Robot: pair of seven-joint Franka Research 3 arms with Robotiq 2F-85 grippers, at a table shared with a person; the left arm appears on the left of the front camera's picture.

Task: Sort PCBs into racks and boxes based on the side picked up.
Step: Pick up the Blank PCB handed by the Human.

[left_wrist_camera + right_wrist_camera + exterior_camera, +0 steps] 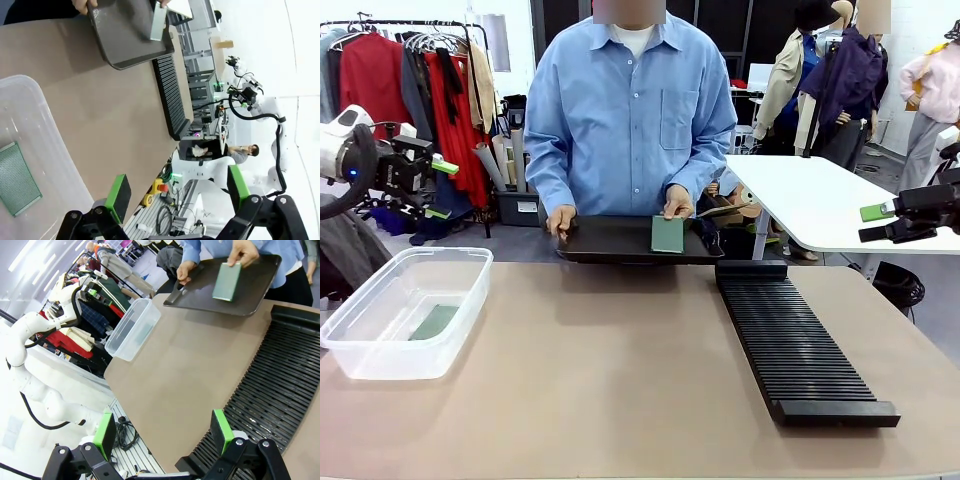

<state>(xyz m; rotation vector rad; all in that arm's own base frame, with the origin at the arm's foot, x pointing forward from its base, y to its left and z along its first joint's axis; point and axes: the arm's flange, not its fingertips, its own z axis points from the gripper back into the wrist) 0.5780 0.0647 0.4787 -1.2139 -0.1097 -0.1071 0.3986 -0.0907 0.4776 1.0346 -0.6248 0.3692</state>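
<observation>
Nearest the lens in the left wrist view, we see the left gripper [178, 192], its two green-padded fingers spread wide with nothing between them. Just beyond the fingers lies the clear box [30, 100], and on its floor a dull-green first PCB [17, 177] lies flat. Farther out we trace the brown table [100, 115]. The long black rack [172, 95] with its close parallel slots lies on it, well apart from the box. At the table's far edge a person holds a shallow black tray [125, 40].

In the right wrist view we find the right gripper [163, 431] likewise spread wide and empty, with the rack's near end showing just past its fingers. Outward from it, the tray carries a second PCB [226, 281]. The person's one hand [243, 251] holds this board by its upper edge, and the other hand [184, 271] grasps the tray's rim.

In the front view we place both grippers at the picture's sides, raised clear of the table. The left one is at the left edge, above the box, and the right one is at the right edge, out past the rack's side. The box stands on the table's left part. The rack lies on the right part, running from the far edge toward the camera. The tray is between them at the far edge, one end just beside the rack's far end. The second PCB stands tilted up on that end of the tray, under the person's fingers.
</observation>
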